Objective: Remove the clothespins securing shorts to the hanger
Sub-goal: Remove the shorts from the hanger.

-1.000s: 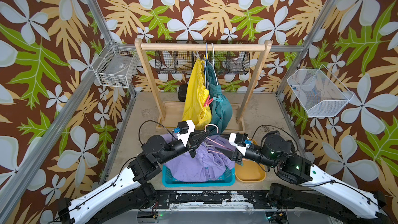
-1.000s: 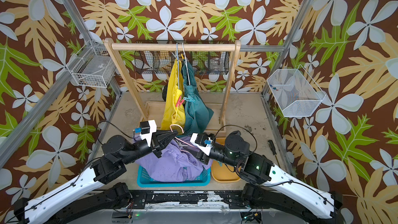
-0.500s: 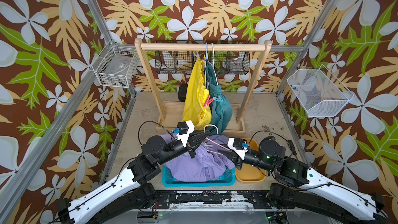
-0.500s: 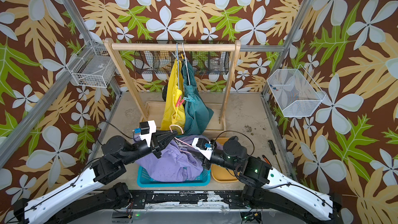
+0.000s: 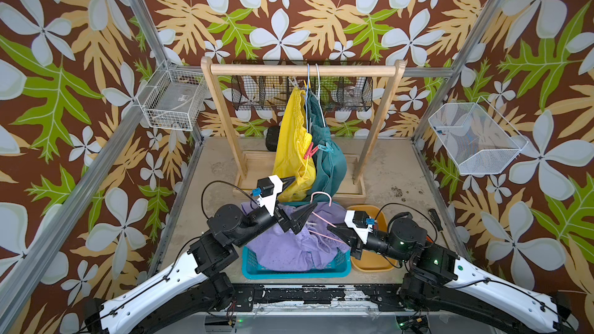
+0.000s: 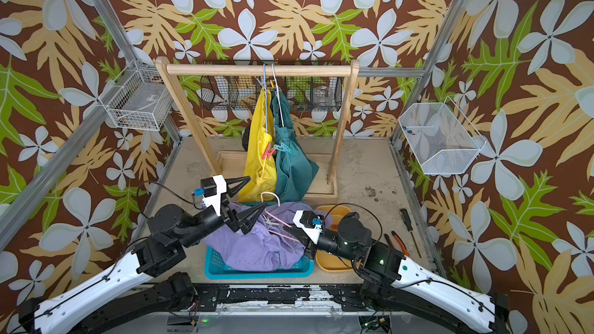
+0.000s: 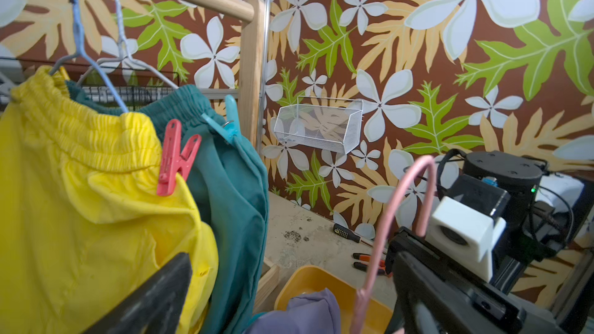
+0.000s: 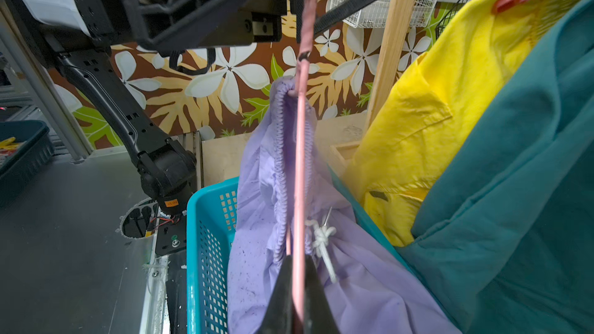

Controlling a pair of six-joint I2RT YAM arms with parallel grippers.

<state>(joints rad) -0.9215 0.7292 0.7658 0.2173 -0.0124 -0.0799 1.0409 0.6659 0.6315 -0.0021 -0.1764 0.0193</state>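
The red-pink clothespin (image 5: 308, 155) is biting the yellow shorts (image 5: 291, 136), and the light blue clothespin (image 5: 325, 148) is pinning the teal shorts (image 5: 332, 171) just beside them. Both pairs are hanging mid-rail on the wooden rack (image 5: 257, 70) at the far side of the tabletop (image 5: 385, 168).

Nearer, the lilac shorts (image 5: 286, 245) are slumping in the teal basket (image 5: 289, 274), their waistband looped round the pink hanger (image 5: 322, 195). I'm seeing no peg on them in the right wrist view.

The right gripper (image 5: 332, 229) is working with its fingers pressed together on the hanger's pink wire. The left gripper (image 5: 306, 190) is hovering near the hook with its fingers spread wide and nothing in them.

This looks like the hanger being worked into the lilac pair. The way to do it well is to keep that pinch firm and slide the wire in along the waistband rather than tugging upward. The white drawstring (image 8: 321, 232) is sitting right against the wire and could snag.

Then the spread fingers should be going for the red-pink peg's tails, squeezing those rather than the nose. The hanging cloth will likely be swinging, so a slow approach is the call.
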